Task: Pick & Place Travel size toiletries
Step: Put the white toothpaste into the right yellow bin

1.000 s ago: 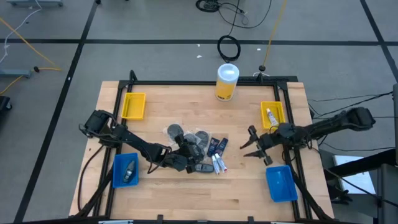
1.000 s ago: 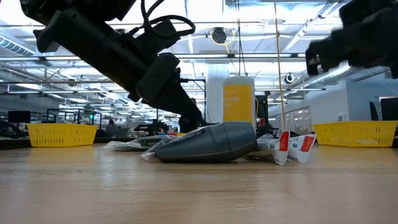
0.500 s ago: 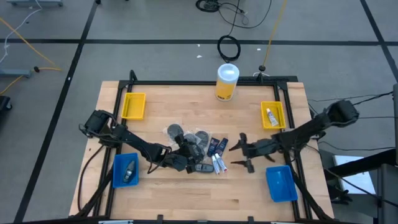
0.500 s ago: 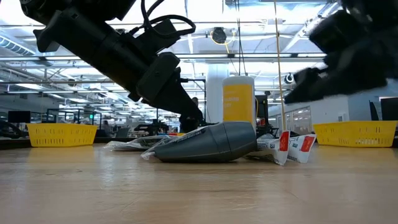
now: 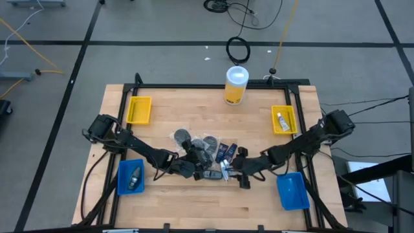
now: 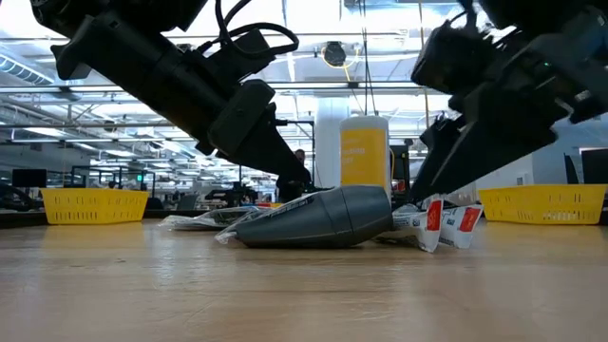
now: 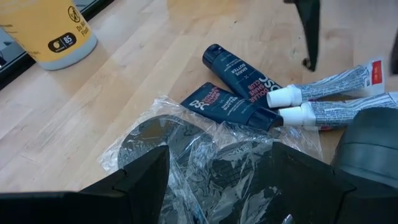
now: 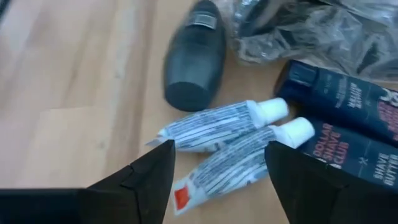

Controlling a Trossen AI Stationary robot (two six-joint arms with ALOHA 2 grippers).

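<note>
The toiletries lie in a pile at the table's middle [image 5: 208,157]. It holds dark discs in clear wrap [image 7: 180,140], dark blue tubes [image 7: 231,104], two white tubes [image 8: 224,140] and a dark grey bottle [image 8: 194,56]. My left gripper [image 7: 217,186] is open and low over the wrapped discs, one finger on either side. My right gripper [image 8: 217,180] is open just above the two white tubes, on the pile's right side [image 5: 239,169]. In the low view it slants down toward the tubes [image 6: 442,220]. My left gripper's fingers [image 7: 146,177] stand low against the clear wrap of the discs [image 7: 205,168]; whether they touch it, I cannot tell.
A large yellow cylinder container with a white lid [image 5: 236,85] stands at the far edge. Yellow bins sit far left [image 5: 139,110] and far right [image 5: 283,120], the right one holding a white tube. The near left blue bin [image 5: 130,177] holds a dark bottle. A second blue bin sits near right [image 5: 291,191].
My right gripper has swung from beside the right yellow bin toward the table's left and near side, coming down over the white tubes at the pile's right side. The left arm and the pile have kept still.
</note>
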